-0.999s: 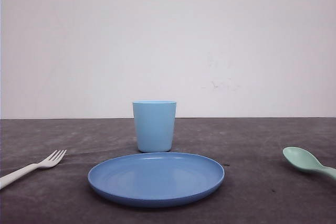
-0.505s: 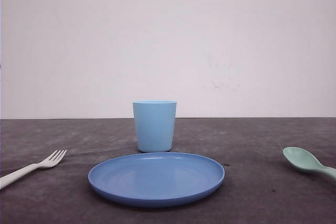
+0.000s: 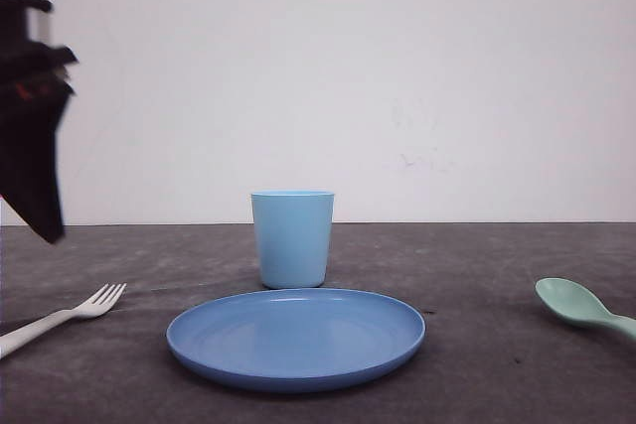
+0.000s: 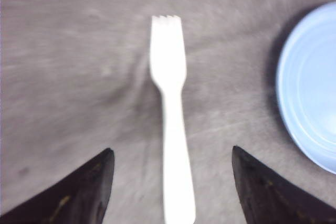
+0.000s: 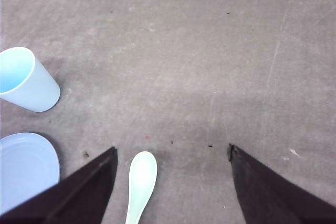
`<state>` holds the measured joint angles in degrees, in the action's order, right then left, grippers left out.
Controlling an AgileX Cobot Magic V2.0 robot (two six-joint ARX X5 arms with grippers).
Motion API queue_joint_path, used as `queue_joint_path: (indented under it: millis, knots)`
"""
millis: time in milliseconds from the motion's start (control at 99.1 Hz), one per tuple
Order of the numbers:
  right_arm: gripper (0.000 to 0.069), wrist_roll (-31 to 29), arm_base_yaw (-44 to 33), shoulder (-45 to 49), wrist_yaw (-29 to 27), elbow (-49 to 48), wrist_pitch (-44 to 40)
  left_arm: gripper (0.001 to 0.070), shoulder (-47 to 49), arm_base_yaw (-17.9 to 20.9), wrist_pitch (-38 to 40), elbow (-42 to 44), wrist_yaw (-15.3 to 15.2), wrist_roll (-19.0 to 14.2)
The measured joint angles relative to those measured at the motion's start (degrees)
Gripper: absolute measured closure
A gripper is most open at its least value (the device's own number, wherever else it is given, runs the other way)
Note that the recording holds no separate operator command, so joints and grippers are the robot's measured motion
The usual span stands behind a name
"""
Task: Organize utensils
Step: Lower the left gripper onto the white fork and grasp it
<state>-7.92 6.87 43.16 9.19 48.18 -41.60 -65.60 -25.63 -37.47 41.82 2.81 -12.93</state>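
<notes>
A small white plastic fork point(image 3: 62, 317) lies on the dark table at the near left, tines toward the back. In the left wrist view the fork point(image 4: 170, 114) lies flat between the spread fingers of my left gripper point(image 4: 171, 150), which is open and above it. My left gripper point(image 3: 35, 116) hangs high at the far left in the front view. A mint-green spoon point(image 3: 581, 307) rests at the near right. My right gripper point(image 5: 172, 150) is open above the table, with the spoon point(image 5: 142, 184) near its left finger, untouched.
A round blue plate point(image 3: 295, 337) sits at the centre front, with a light blue cup point(image 3: 291, 237) upright just behind it. The cup point(image 5: 26, 81) and plate rim point(image 5: 26, 169) also show in the right wrist view. A white wall stands behind the table.
My left arm has come into the front view at the upper left; before, no arm showed there. Fork, spoon, plate and cup have not moved.
</notes>
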Motion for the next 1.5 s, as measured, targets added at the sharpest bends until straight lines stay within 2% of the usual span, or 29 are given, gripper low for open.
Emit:
queue_joint_path:
  millis: [212, 505, 767, 949, 1019, 1332, 1504]
  knots:
    - [0.0270, 0.00, 0.00, 0.00, 0.00, 0.00, -1.14, 0.0277, -5.97, -2.25, 3.45, 0.00, -4.17, 0.00]
    - [0.0270, 0.00, 0.00, 0.00, 0.00, 0.00, -1.44, 0.0290, -13.00, -3.17, 6.58, 0.00, -4.42, 0.00]
    - [0.0270, 0.00, 0.00, 0.00, 0.00, 0.00, -1.44, 0.0424, -15.72, -3.82, 8.44, 0.52, -6.03, -0.28]
    - [0.0270, 0.00, 0.00, 0.00, 0.00, 0.00, -1.46, 0.0620, -15.89, -4.68, 9.35, 0.55, -6.54, -1.11]
    - [0.0270, 0.00, 0.00, 0.00, 0.00, 0.00, -1.46, 0.0660, -15.91, -4.90, 9.42, 0.55, -6.58, -1.33]
    - [0.0270, 0.00, 0.00, 0.00, 0.00, 0.00, -1.46, 0.0666, -15.23, -5.49, 8.35, 1.16, -10.12, -1.49]
    - [0.0270, 0.00, 0.00, 0.11, -0.02, 0.00, -1.46, 0.0666, -9.90, -5.53, 10.29, 4.74, -11.69, -1.49]
